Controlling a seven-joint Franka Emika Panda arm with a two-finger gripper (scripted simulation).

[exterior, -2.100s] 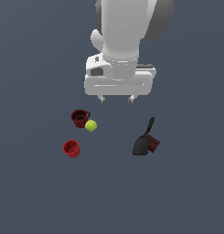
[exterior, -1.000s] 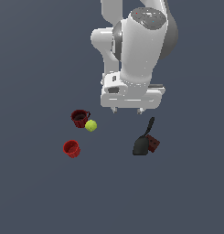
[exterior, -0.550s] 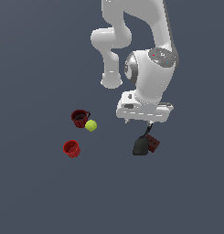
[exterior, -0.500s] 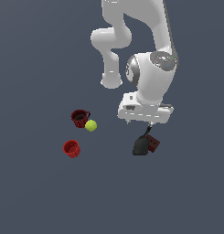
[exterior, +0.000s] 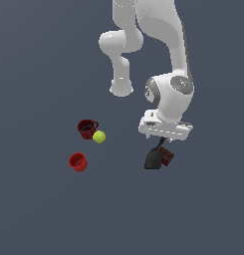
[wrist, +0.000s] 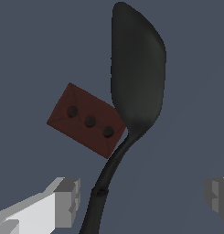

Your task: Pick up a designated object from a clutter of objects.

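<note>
The black spatula (exterior: 153, 159) lies flat with its rounded blade toward the front, and its thin handle runs up under my hand. In the wrist view the blade (wrist: 137, 73) is large and the handle (wrist: 100, 194) passes between my fingers, closer to one fingertip (wrist: 65, 201) than to the other (wrist: 217, 193). My gripper (exterior: 165, 138) is open, low over the handle, with nothing held. The dark red studded brick (exterior: 167, 156) touches the spatula's neck; it also shows in the wrist view (wrist: 88, 120).
At the exterior view's left are a darker red cup with a handle (exterior: 86, 128), a yellow-green ball (exterior: 99, 137) beside it, and a brighter red cup (exterior: 77, 162) nearer the front. The floor is plain dark grey.
The arm has swung toward the exterior view's right and come down from high above the clutter to just over the spatula's handle. The objects have not moved.
</note>
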